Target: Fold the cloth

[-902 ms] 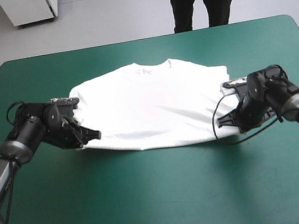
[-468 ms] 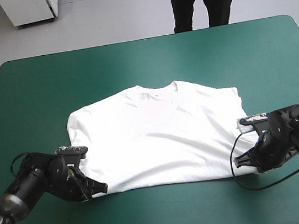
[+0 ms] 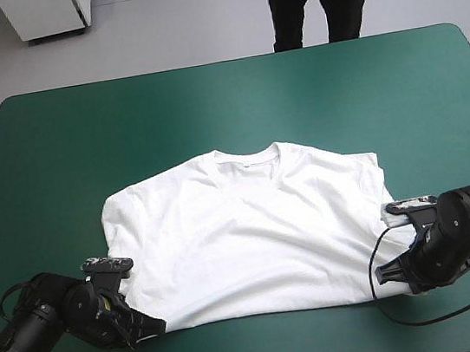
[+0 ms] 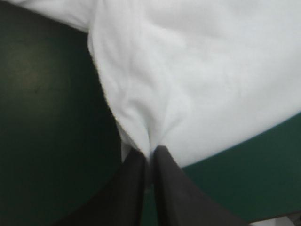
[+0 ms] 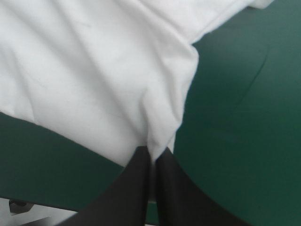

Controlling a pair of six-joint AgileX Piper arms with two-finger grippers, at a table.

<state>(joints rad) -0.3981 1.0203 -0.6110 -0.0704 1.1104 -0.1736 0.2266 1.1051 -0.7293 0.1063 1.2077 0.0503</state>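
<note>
The white T-shirt (image 3: 247,227) lies spread flat on the teal-green cover, collar toward the far edge, hem near the front edge. My left gripper (image 3: 157,325) is shut on the T-shirt at its near left hem corner. In the left wrist view the left gripper (image 4: 149,157) pinches a puckered fold of the T-shirt (image 4: 197,80). My right gripper (image 3: 384,276) is shut on the T-shirt at the near right hem corner. The right wrist view shows the right gripper (image 5: 153,157) clamping the corner of the T-shirt (image 5: 94,75).
Bare teal-green table (image 3: 234,106) stretches beyond the collar to the far edge. A narrow strip of cover lies between the hem and the front edge.
Both grippers have drawn the T-shirt toward the front edge. The shirt has slid nearer and lies flatter, with the collar now well clear of the far edge.
</note>
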